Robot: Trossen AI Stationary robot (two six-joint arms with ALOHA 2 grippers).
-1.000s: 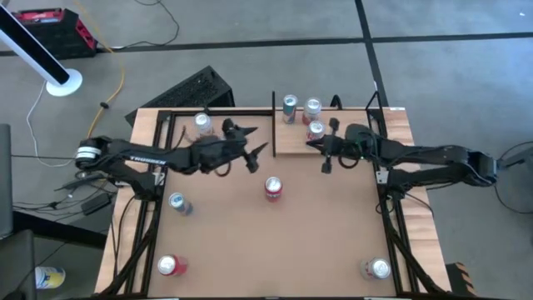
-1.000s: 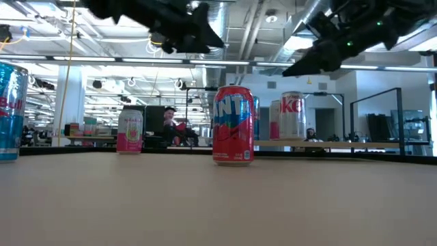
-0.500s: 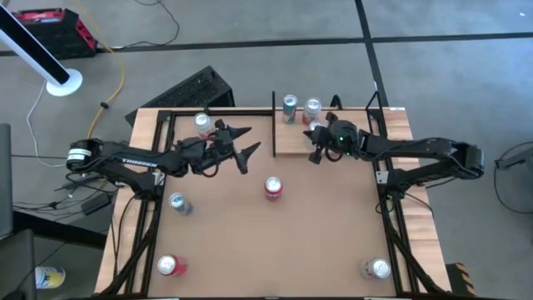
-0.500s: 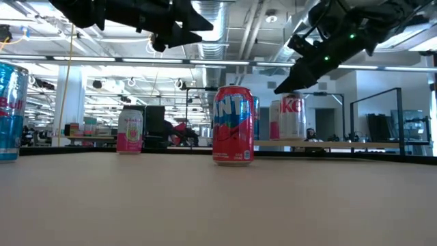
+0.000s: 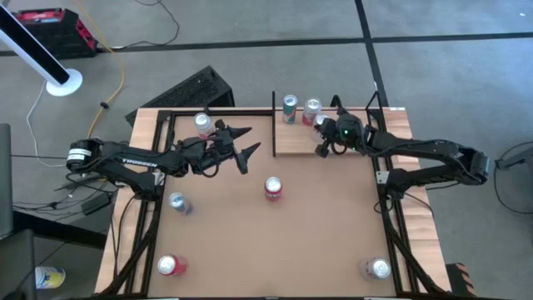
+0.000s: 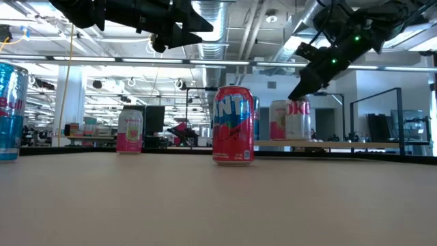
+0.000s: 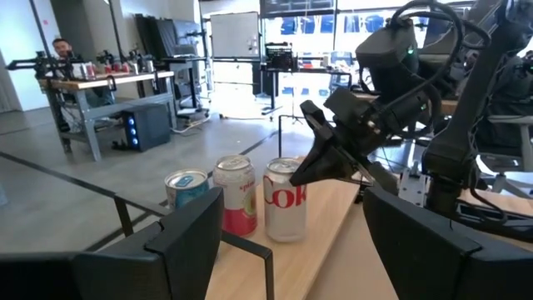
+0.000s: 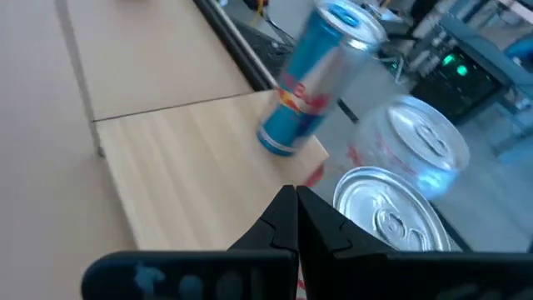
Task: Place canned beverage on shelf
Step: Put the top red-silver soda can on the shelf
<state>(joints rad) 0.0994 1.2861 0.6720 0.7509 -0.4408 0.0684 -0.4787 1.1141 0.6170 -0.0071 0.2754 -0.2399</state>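
The pale wood shelf (image 5: 296, 137) sits at the table's far edge, right of middle. A blue can (image 5: 289, 108), a pink can (image 5: 312, 107) and a silver Coke can (image 7: 286, 200) stand upright on it. My right gripper (image 8: 296, 212) is shut over the shelf, right beside the Coke can's top (image 8: 391, 218). A red Fanta can (image 5: 273, 188) stands at the table's middle. My left gripper (image 5: 246, 143) is open and empty, raised above the table left of the shelf. My right gripper's shut fingers (image 7: 321, 162) stand at the Coke can's top rim (image 6: 298, 102), slanting down from the table's right. I cannot tell whether they touch it. The can stands upright on the shelf.
Other cans stand on the table: a pink one at the far left (image 5: 202, 122), a blue one at the left (image 5: 176, 201), a red one at the near left (image 5: 169, 265) and a silver one at the near right (image 5: 377, 268). Black posts (image 5: 273, 117) edge the shelf.
My right gripper has gone toward the table's far edge, over the shelf and down to the Coke can's top. My left gripper has hardly moved, staying open.
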